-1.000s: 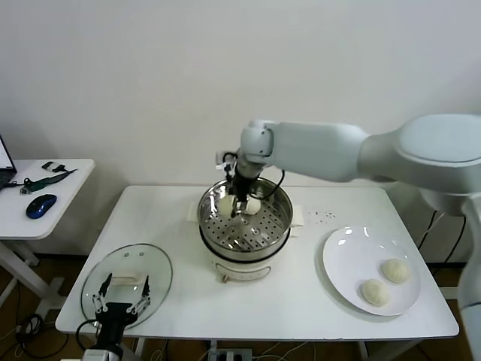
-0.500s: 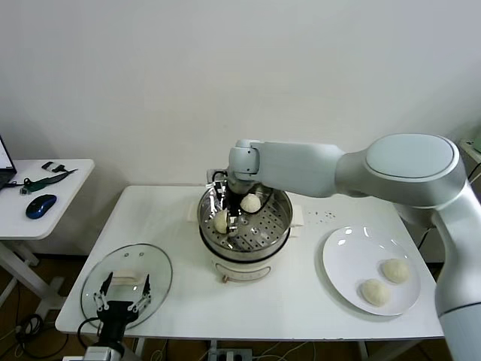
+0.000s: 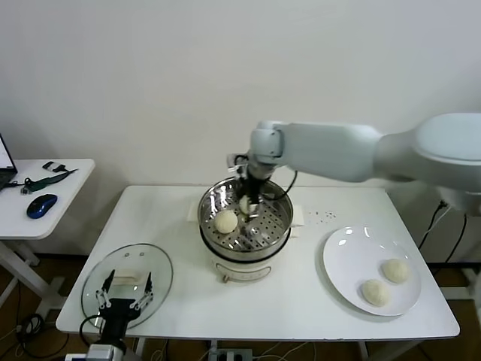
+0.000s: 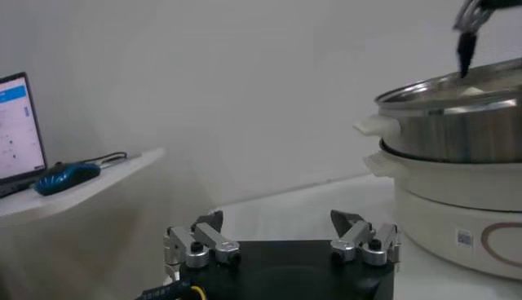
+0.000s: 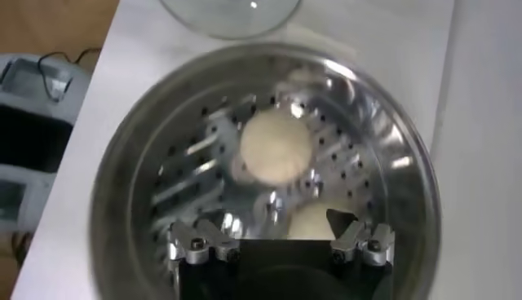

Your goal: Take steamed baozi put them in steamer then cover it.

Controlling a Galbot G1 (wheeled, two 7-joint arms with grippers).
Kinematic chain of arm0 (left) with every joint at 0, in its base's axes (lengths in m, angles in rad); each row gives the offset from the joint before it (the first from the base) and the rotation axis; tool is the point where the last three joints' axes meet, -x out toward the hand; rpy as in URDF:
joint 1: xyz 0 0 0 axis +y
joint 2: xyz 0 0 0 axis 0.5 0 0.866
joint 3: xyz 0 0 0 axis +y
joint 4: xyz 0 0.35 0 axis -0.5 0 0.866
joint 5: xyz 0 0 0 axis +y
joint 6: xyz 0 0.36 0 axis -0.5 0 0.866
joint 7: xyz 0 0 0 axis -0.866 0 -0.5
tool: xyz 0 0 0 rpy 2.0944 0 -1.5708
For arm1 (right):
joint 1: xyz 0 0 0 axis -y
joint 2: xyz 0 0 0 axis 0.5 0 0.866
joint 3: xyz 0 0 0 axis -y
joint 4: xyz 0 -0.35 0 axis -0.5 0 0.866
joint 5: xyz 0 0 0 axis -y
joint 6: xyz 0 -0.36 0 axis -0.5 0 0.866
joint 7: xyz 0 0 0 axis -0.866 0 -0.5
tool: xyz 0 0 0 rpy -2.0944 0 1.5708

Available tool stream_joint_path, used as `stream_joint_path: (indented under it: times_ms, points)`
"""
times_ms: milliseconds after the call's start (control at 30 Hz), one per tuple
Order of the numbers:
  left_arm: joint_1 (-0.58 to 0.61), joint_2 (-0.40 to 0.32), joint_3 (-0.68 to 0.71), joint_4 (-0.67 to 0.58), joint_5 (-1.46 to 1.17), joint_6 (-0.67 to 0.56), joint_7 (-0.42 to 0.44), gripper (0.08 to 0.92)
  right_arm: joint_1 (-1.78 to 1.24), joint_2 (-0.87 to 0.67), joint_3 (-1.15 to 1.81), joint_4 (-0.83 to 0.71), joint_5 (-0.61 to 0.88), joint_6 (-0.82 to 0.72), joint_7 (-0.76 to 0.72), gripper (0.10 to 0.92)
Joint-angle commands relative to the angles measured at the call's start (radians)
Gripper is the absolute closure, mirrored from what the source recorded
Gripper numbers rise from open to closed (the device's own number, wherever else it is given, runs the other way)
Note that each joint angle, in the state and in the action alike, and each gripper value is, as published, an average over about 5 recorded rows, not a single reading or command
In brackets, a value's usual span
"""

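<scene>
The steel steamer (image 3: 279, 226) stands mid-table on its white base. Two steamed baozi lie in it: one (image 3: 225, 220) on the left, one (image 3: 244, 205) at the back, partly behind my right gripper (image 3: 251, 197). That gripper hangs open over the basket; in the right wrist view a baozi (image 5: 276, 145) lies ahead of the right gripper (image 5: 276, 222) and another baozi (image 5: 303, 225) lies under its spread fingers, not held. Two more baozi (image 3: 394, 271) (image 3: 375, 292) rest on the white plate (image 3: 346, 259). The glass cover (image 3: 131, 263) lies front left, with my open left gripper (image 3: 124, 303) over its near edge.
A side table (image 3: 71, 169) at the far left carries a blue mouse (image 3: 40, 205). In the left wrist view the steamer (image 4: 457, 122) rises to one side of my left gripper (image 4: 277, 222). The wall stands close behind the table.
My right gripper opened and let a baozi go on the left of the basket, then swung back right and rose a little. The left arm has not moved.
</scene>
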Motion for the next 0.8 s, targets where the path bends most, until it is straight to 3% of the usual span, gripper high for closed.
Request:
stream_joint_path:
  times_ms: [33, 367, 800]
  points:
    - [-0.007, -0.004, 0.004, -0.002, 0.011, 0.004, 0.002, 0.177, 0.156, -0.357, -0.062, 0.224, -0.097, 0.051, -0.071, 0.203]
    - [-0.006, -0.010, 0.003, 0.000, 0.017, 0.009, 0.001, 0.177, 0.005, -0.654, -0.030, 0.354, -0.310, 0.063, -0.071, 0.203]
    - [0.015, -0.026, -0.003, 0.010, 0.041, 0.008, -0.005, 0.177, -0.642, -0.828, 0.476, 0.270, -0.655, 0.109, -0.114, 0.203]
